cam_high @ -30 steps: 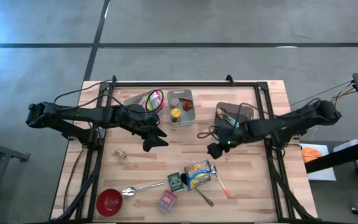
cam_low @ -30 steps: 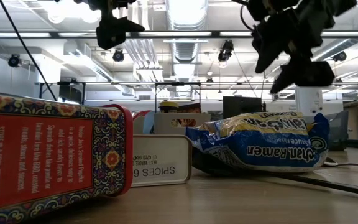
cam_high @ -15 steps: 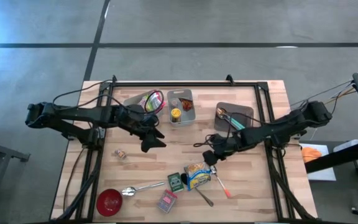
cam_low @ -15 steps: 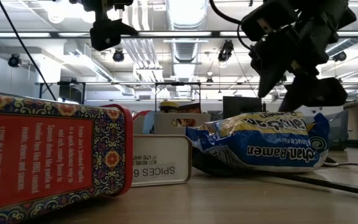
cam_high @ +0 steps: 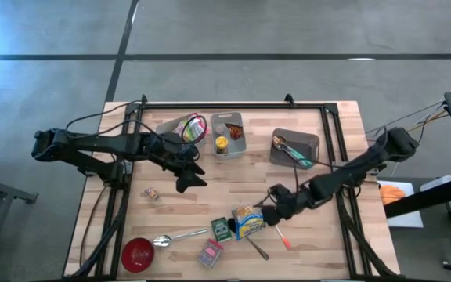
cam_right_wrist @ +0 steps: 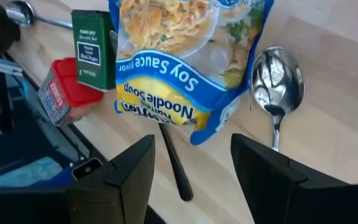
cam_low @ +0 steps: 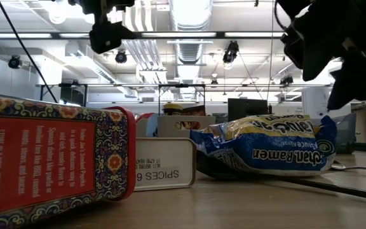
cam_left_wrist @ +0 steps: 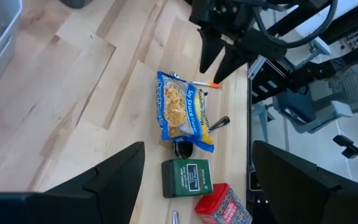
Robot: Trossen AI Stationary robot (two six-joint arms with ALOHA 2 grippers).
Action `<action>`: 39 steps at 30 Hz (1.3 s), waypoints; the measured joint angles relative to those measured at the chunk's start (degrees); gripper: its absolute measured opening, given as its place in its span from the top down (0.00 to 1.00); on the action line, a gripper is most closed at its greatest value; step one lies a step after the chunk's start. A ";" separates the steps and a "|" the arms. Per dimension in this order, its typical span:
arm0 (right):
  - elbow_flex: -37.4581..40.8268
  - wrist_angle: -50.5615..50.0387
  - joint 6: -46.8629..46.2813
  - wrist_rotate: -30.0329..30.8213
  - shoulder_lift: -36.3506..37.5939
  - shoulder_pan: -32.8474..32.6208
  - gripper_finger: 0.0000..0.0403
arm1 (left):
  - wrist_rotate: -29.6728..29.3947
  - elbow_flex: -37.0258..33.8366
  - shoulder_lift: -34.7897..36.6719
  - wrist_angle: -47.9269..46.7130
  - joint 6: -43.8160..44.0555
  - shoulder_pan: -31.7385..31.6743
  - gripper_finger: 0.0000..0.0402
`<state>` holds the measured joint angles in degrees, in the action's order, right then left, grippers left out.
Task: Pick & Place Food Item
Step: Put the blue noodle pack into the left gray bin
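A blue and yellow soy sauce ramen packet [cam_high: 249,221] lies flat on the wooden table near its front edge, and shows large in the right wrist view [cam_right_wrist: 185,56]. My right gripper [cam_high: 265,213] hovers just over the packet's right end, open, pointing steeply down with nothing between its fingers [cam_right_wrist: 191,168]. In the low view it hangs above the packet [cam_low: 265,149]. My left gripper [cam_high: 190,178] waits open above the table's middle left, with nothing between its fingers [cam_left_wrist: 197,186].
Beside the packet lie a green spice tin [cam_high: 222,229], a red tin [cam_high: 211,252], a metal spoon [cam_high: 174,237], a red bowl [cam_high: 138,253], an orange-handled spoon [cam_high: 279,233] and a dark utensil [cam_high: 257,248]. Grey trays [cam_high: 294,146] holding items stand at the back.
My right gripper has swung toward the table's near edge, sinking toward the ramen packet, and its wrist has rolled. Its fingers stay apart. The packet has not moved.
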<state>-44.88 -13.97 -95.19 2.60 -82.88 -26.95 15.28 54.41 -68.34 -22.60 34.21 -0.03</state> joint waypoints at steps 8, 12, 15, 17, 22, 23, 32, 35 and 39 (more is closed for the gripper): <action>-0.35 7.33 0.04 2.09 -7.11 -1.97 0.48 | 0.01 0.00 0.00 0.24 -0.83 -0.07 0.25; -2.43 7.33 2.54 2.06 -10.63 -1.97 0.48 | 0.01 0.00 0.00 0.17 -0.43 -0.07 0.25; -3.34 7.30 4.51 1.58 -11.94 -1.97 0.49 | 0.01 0.00 0.00 0.03 0.10 -0.07 0.25; -3.61 7.34 4.58 1.48 -12.36 -1.95 0.52 | 0.01 0.00 0.00 0.03 0.15 -0.07 0.25; -3.61 7.17 5.07 1.50 -12.58 -2.04 0.70 | 0.01 0.00 0.00 0.03 0.32 -0.07 0.25; -3.61 7.18 5.24 1.50 -12.55 -2.04 0.74 | 0.01 0.00 0.00 0.03 0.32 -0.07 0.25; -3.54 6.90 7.18 1.50 -12.47 -2.04 0.97 | 0.01 0.00 0.00 0.03 0.33 -0.07 0.25; -3.54 6.88 8.42 1.52 -12.47 -2.06 0.98 | 0.01 0.00 0.00 0.03 0.34 -0.07 0.25; -3.64 6.75 12.17 1.51 -11.96 -2.14 0.98 | 0.01 0.00 0.00 0.03 0.36 -0.07 0.25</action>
<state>-48.52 -7.22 -83.02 4.11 -94.83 -29.09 15.29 54.41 -68.34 -22.57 34.57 -0.10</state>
